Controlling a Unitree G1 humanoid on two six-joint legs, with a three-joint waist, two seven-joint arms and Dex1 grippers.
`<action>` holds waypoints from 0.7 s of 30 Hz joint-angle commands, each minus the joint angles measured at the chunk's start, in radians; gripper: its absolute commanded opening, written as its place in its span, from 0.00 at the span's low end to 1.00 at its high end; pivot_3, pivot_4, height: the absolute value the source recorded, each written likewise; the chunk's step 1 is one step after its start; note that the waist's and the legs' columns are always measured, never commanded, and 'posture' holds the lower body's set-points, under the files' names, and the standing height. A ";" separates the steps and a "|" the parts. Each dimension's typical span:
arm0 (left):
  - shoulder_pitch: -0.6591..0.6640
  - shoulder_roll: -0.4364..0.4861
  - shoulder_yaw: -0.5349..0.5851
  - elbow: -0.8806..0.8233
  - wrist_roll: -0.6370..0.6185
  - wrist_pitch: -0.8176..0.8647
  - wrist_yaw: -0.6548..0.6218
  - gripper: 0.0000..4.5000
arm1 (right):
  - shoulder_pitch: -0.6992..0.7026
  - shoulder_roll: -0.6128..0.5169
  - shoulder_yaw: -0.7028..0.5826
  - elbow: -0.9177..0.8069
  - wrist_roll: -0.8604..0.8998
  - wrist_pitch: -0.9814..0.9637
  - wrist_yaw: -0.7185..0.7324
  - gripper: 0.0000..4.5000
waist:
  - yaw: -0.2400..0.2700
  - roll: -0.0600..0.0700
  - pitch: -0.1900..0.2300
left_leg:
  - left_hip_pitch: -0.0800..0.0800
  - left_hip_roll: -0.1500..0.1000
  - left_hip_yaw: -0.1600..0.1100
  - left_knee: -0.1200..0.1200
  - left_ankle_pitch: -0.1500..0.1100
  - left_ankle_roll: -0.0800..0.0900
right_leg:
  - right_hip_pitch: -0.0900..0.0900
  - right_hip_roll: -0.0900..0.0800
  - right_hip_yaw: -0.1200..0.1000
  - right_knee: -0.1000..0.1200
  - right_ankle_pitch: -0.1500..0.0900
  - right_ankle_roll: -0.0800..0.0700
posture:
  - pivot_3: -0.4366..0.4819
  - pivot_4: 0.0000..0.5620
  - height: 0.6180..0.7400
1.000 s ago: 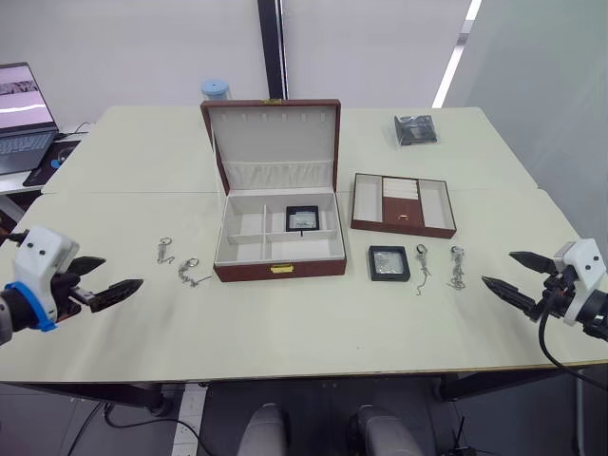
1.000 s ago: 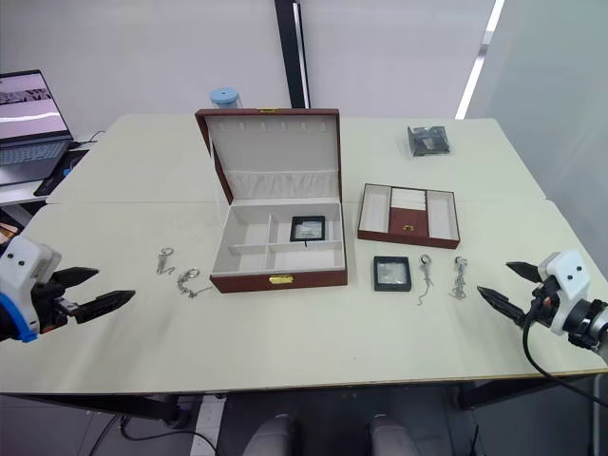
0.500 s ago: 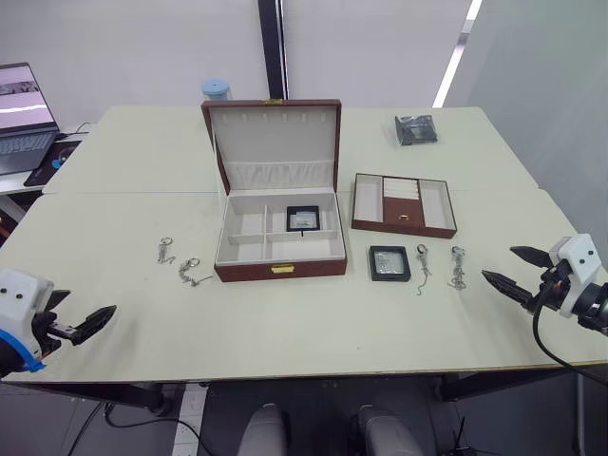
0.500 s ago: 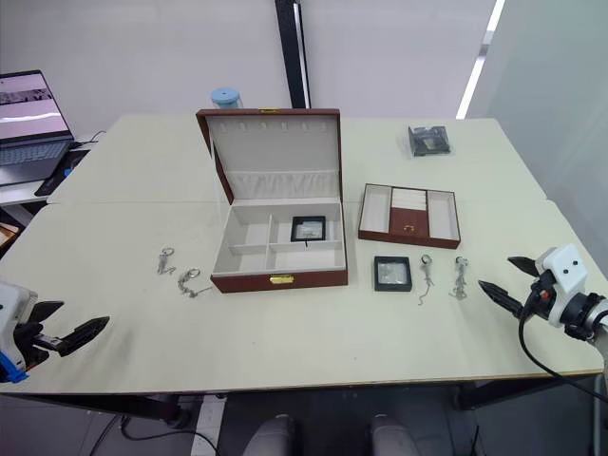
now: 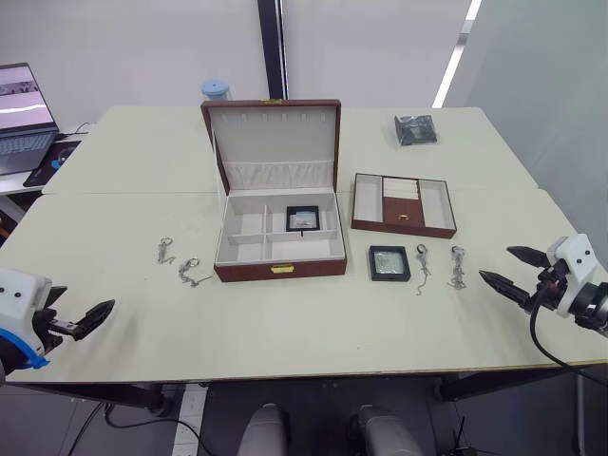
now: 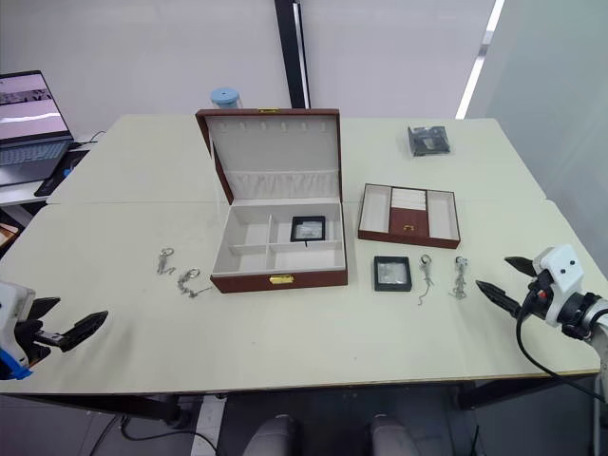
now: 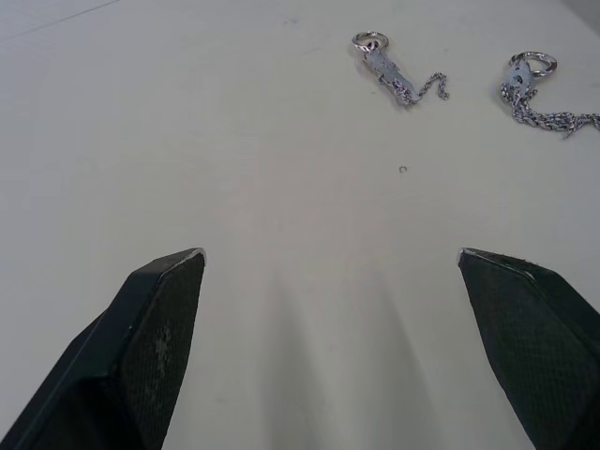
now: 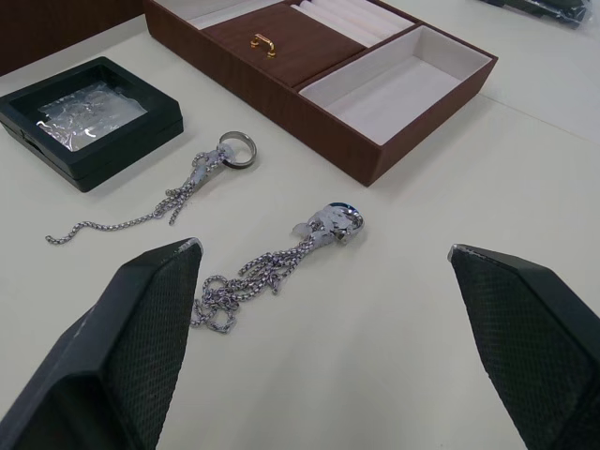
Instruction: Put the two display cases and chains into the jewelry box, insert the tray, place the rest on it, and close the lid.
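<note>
Cream tabletop (image 5: 313,332) fills most of the head view. At its centre sits the jewelry box (image 5: 276,237), its lid (image 5: 273,142) standing upright and open. One display case (image 5: 303,218) lies in the box's upper right compartment; the other display case (image 5: 389,262) lies on the table just right of the box. Right of centre is the tray (image 5: 403,203), and below it two chains (image 5: 421,266) (image 5: 457,267) lie side by side. Two more chains (image 5: 165,249) (image 5: 191,272) lie left of the box. A dark packet (image 5: 415,129) sits at upper right, a laptop (image 5: 21,114) at the far left edge. The left gripper (image 5: 78,321), lower left, and the right gripper (image 5: 507,271), right edge beside the chains, both have fingers spread wide and hold nothing.
</note>
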State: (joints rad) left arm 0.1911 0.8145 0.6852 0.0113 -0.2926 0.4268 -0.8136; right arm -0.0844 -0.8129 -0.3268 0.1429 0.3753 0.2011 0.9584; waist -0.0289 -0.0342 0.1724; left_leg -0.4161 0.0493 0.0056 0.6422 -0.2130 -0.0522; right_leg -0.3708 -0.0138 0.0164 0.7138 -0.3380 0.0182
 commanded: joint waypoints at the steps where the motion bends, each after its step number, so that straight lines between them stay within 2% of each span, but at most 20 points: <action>1: -0.008 0.010 0.007 -0.016 -0.015 -0.011 0.016 0.99 | 0.008 -0.003 -0.026 -0.011 0.009 -0.023 0.003 1.00 | 0.000 0.000 0.000 | 0.000 0.000 0.000 0.000 0.000 0.000 | 0.000 0.000 0.000 0.000 0.000 0.000 | 0.48 0.27 1.00; 10: -0.036 -0.038 -0.001 -0.048 -0.039 -0.005 0.074 0.99 | 0.008 0.017 -0.016 -0.062 0.043 -0.014 0.033 1.00 | 0.000 0.000 0.000 | 0.000 0.000 0.000 0.000 0.000 0.000 | 0.000 0.000 0.000 0.000 0.000 0.000 | 0.48 0.27 1.00; 14: -0.069 -0.110 -0.020 -0.107 -0.055 0.006 0.150 0.99 | 0.009 0.037 0.032 -0.204 0.082 0.046 0.045 1.00 | 0.000 0.000 0.000 | 0.000 0.000 0.000 0.000 0.000 0.000 | 0.000 0.000 0.000 0.000 0.000 0.000 | 0.48 0.27 1.00; 21: -0.204 -0.225 -0.058 -0.112 -0.078 0.048 0.319 0.99 | -0.032 0.099 0.200 -0.463 0.148 0.163 0.034 1.00 | 0.000 -0.001 0.000 | 0.000 0.000 -0.002 0.000 0.000 0.000 | 0.001 0.000 -0.001 0.000 0.000 0.000 | 0.48 0.27 1.00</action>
State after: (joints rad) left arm -0.0049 0.5933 0.6357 -0.0696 -0.3557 0.4702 -0.5267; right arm -0.0940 -0.7149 -0.1349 -0.2574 0.4957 0.3469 0.9996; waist -0.0285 -0.0349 0.1723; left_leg -0.4164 0.0487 0.0041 0.6424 -0.2130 -0.0523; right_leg -0.3699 -0.0140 0.0155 0.7136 -0.3380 0.0183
